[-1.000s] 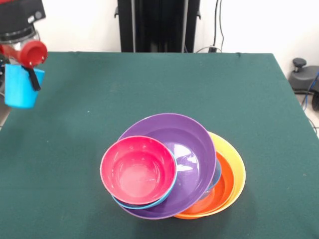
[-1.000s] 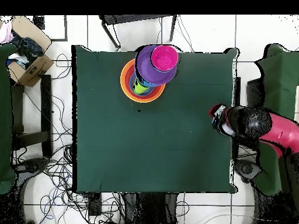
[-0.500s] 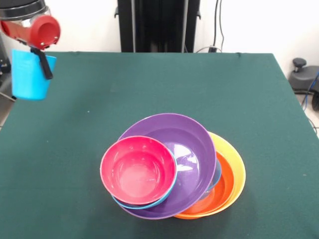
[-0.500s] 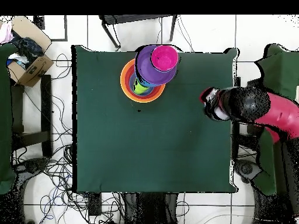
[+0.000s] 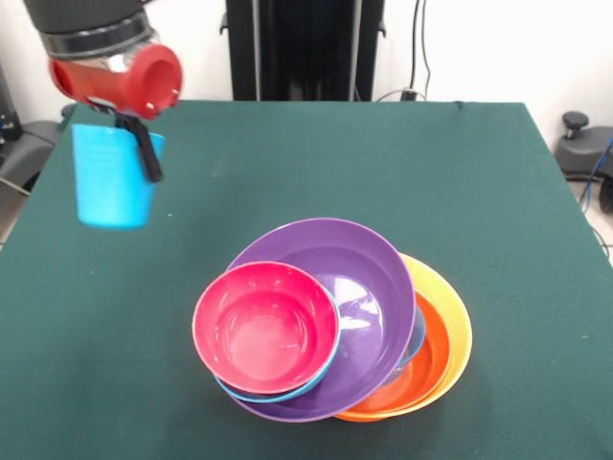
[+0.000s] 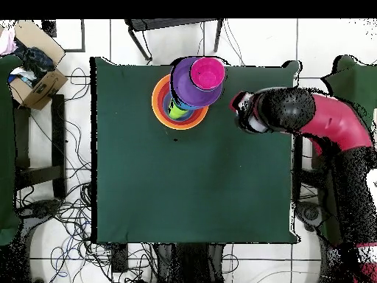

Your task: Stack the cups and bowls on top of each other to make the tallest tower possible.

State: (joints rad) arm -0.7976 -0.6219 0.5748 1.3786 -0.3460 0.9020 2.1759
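Claw (image 5: 129,153) clamped on light blue cup (image 5: 112,182), held above the counter (image 5: 306,153) at upper left of frame, well apart from the tower (image 5: 330,321) at lower centre. Pink-red bowl (image 5: 266,328) perched off-centre: could tip under a cup landing askew.

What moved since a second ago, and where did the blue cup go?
The gripper, still holding the blue cup, swung in from the table's edge over the green table, toward the bowls. The pile, with the pink bowl on top, has not moved.
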